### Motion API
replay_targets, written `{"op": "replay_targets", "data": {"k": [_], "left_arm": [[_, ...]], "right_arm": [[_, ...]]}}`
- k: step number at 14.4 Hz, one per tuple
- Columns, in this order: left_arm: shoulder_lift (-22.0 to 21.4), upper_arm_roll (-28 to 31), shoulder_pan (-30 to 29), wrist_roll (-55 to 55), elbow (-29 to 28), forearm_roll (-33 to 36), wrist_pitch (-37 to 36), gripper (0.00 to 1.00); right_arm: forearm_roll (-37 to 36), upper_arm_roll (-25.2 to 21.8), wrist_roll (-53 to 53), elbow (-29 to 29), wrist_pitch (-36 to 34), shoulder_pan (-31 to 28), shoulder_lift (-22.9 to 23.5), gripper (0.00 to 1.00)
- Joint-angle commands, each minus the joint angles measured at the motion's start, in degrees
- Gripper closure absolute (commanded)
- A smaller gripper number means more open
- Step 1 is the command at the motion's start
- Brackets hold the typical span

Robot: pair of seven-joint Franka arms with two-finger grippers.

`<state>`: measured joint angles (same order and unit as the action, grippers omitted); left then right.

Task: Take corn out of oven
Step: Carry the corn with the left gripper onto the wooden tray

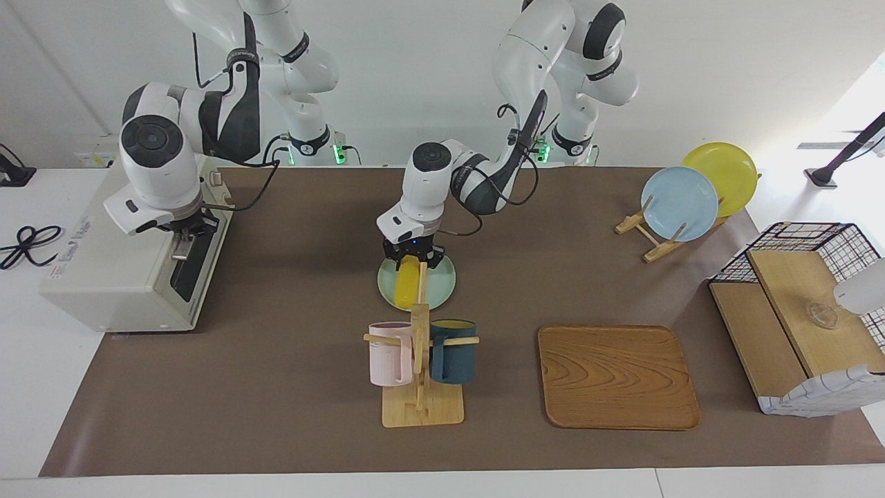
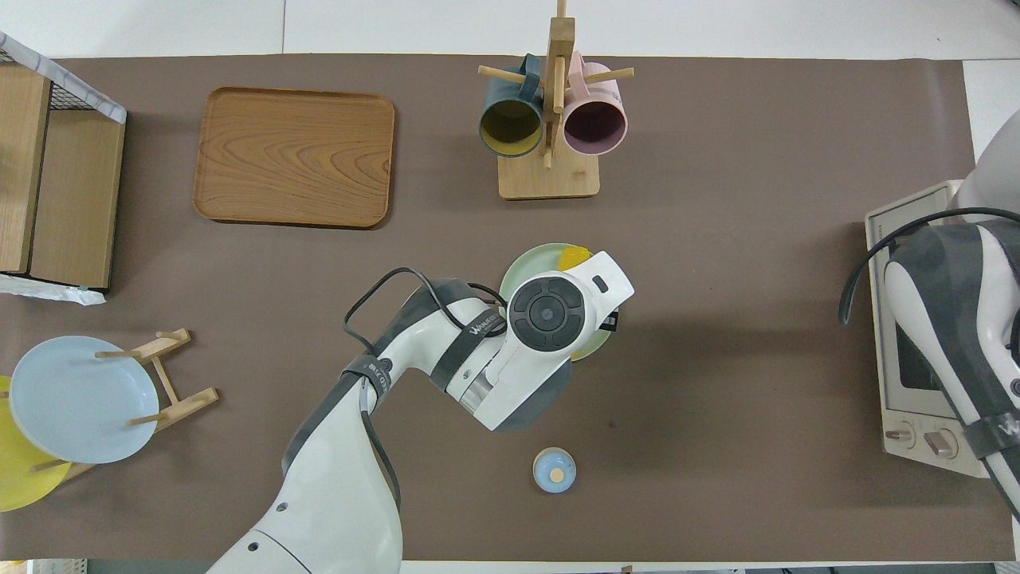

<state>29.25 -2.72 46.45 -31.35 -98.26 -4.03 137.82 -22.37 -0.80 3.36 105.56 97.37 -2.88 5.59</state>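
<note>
Left gripper (image 1: 413,261) is down over the pale green round plate (image 1: 442,287) in the middle of the table, and I see its fingers pinching the top end of the bright yellow plastic corn cob (image 1: 406,285), which lies on this plate. Going by size: the brown table mat (image 1: 276,387) carries the boxy cream-white toaster oven (image 1: 110,277) at the right arm's end, with its door closed. Right gripper (image 1: 185,238) hangs at the front of the oven by the door; I cannot tell how its fingers stand. Farther from the robots than the plate stands a wooden mug rack (image 1: 420,394) with a pink mug (image 1: 390,353) and a dark teal mug (image 1: 453,351). Beside it lies a wooden tray (image 1: 617,377).
</note>
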Motion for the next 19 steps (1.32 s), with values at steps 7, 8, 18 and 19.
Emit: {"op": "replay_targets", "data": {"k": [7, 8, 18, 19], "left_arm": [[-11.4, 0.7, -14.1, 7.1, 0.6, 0.0, -19.0, 1.0], [-11.2, 0.7, -16.5, 8.4, 1.3, 0.0, -19.3, 1.0], [3.5, 0.5, -35.8, 20.6, 17.0, -1.8, -17.1, 1.0], [6.1, 0.5, -37.0, 20.6, 19.7, -1.8, -15.7, 1.0]], "right_arm": [[9.3, 0.6, -3.1, -10.4, -9.6, 0.1, -2.4, 1.0], [11.4, 0.6, -3.1, -10.5, -9.7, 0.0, -3.4, 1.0], [21.2, 0.7, -2.7, -9.9, -13.2, 0.2, -6.0, 0.7], [21.2, 0.7, -2.7, -9.9, -13.2, 0.2, -6.1, 0.65]]}}
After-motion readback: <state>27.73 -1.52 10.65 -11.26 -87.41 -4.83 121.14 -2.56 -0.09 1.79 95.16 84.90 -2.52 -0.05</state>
